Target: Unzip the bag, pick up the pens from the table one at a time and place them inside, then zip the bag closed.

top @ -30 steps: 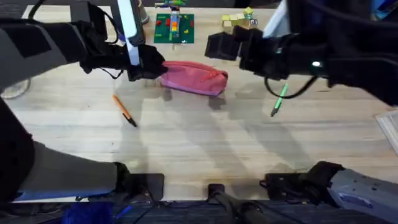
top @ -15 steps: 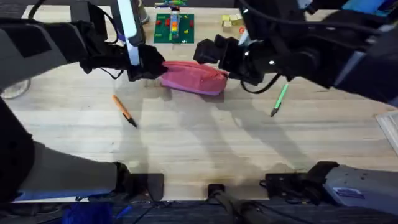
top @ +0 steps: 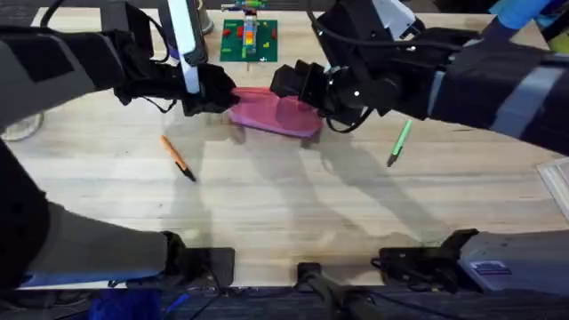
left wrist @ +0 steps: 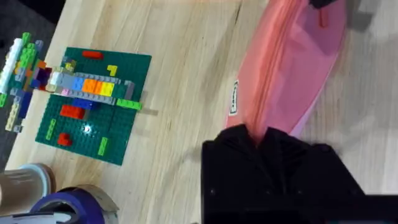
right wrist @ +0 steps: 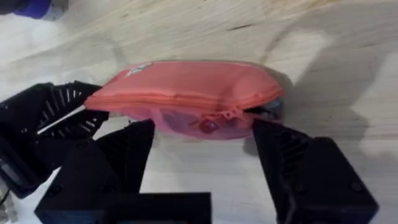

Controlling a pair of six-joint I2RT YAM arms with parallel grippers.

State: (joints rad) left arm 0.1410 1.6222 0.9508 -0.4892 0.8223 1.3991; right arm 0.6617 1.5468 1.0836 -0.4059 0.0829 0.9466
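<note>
We count one pink bag (top: 271, 111) and two pens: one orange pen (top: 178, 158) and one green pen (top: 399, 143). We also see one green brick plate (top: 249, 40) and two grippers, the left gripper (top: 216, 96) and the right gripper (top: 298, 84).

Bright, even light; soft shadows; near arms blurred.

I see the pink bag (top: 271, 111) held up by its left end in the left gripper, zip nearly shut. The orange pen (top: 178, 158) lies left, green pen (top: 399, 142) right.
</note>
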